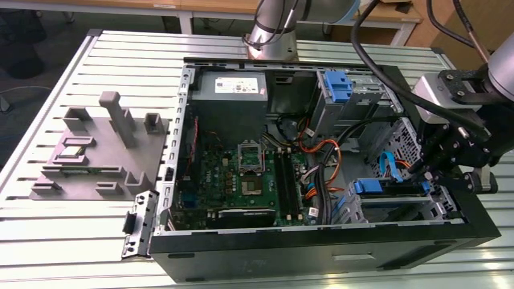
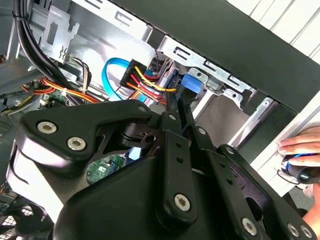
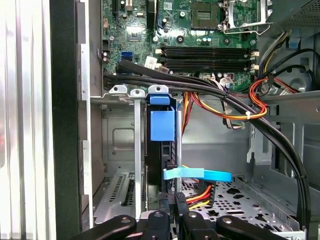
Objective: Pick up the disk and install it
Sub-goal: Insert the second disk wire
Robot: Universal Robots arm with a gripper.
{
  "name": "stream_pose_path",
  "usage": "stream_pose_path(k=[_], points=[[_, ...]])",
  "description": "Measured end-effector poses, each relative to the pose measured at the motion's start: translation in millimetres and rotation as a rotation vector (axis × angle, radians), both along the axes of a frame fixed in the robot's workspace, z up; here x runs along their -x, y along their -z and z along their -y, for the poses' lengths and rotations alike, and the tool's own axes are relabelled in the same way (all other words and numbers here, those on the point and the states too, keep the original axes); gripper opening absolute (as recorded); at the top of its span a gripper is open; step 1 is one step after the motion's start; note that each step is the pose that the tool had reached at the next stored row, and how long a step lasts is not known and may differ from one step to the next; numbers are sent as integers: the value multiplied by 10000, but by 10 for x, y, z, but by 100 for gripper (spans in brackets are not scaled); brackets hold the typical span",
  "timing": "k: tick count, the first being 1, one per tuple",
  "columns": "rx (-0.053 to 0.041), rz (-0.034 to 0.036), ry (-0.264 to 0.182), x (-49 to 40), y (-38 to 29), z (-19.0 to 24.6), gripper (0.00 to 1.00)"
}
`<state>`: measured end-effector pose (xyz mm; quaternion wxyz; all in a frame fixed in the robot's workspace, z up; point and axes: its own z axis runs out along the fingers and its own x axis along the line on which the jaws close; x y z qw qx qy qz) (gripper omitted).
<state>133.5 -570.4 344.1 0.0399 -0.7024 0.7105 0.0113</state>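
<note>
The disk (image 1: 384, 186), in its blue carrier, stands on edge in the drive cage at the exterior view's right end of the open computer case (image 1: 321, 241). In the first wrist view the disk (image 3: 162, 125) shows edge-on in a cage slot, blue tab on its end. My gripper (image 1: 430, 176) hangs just beside the cage, fingers pointing into it. In both wrist views the two black fingers lie close together, with my gripper (image 3: 173, 201) at the disk's near end and my gripper (image 2: 179, 100) reaching the blue tab (image 2: 191, 86). Whether they touch it is unclear.
Orange, red and yellow cable bundles (image 3: 225, 107) and a blue flat cable (image 3: 200, 174) run beside the cage. The motherboard (image 1: 241, 180), a grey power supply (image 1: 233, 87) and another blue bracket (image 1: 339, 87) fill the case. A grey fixture (image 1: 96, 150) sits outside. A person's hand (image 2: 300, 145) rests beyond the case.
</note>
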Motion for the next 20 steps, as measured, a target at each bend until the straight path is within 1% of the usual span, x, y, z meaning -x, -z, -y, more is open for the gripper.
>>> stream_pose_path(k=[9, 17, 19, 20], points=[[0, 0, 0, 3, 28, 9, 17], [9, 0, 0, 3, 30, 11, 17], [9, 0, 0, 3, 30, 11, 18], [9, 0, 0, 3, 30, 11, 24]])
